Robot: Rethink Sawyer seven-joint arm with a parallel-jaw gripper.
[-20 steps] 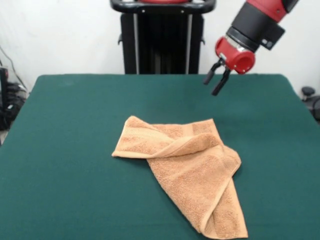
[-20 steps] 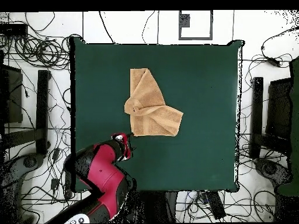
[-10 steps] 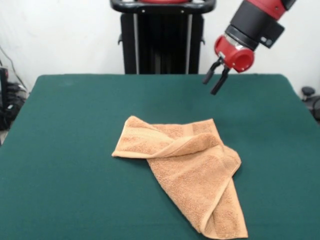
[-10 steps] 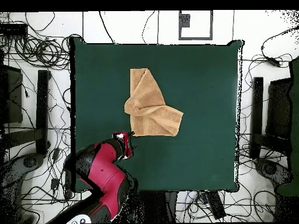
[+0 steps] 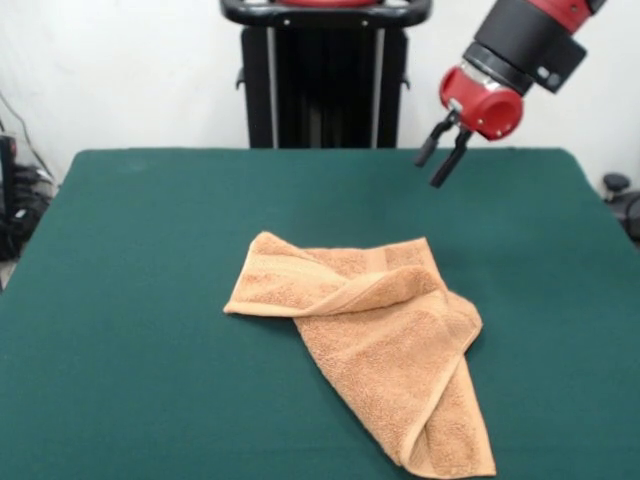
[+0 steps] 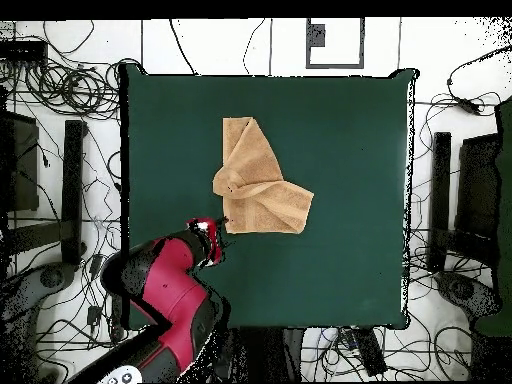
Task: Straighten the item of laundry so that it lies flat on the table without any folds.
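The item of laundry (image 5: 375,330) (image 6: 257,185), a light orange-tan towel, lies crumpled on the dark green table (image 5: 130,300) (image 6: 350,180). One part is folded over diagonally, and a long flap runs toward the table's front edge in the front view. My gripper (image 5: 440,158) hangs in the air above the table's far right part in the front view, well clear of the towel, open with nothing between its fingers. In the overhead view the gripper (image 6: 222,224) sits just off the towel's lower left corner.
A black pedestal (image 5: 325,75) stands behind the table's far edge. Cables (image 6: 60,90) and dark stands (image 6: 72,190) surround the table on the floor. The red arm (image 6: 165,290) reaches in over the table's lower left edge in the overhead view.
The gripper has drifted slightly right and up in the front view; the arm has swung a little. The towel has not moved.
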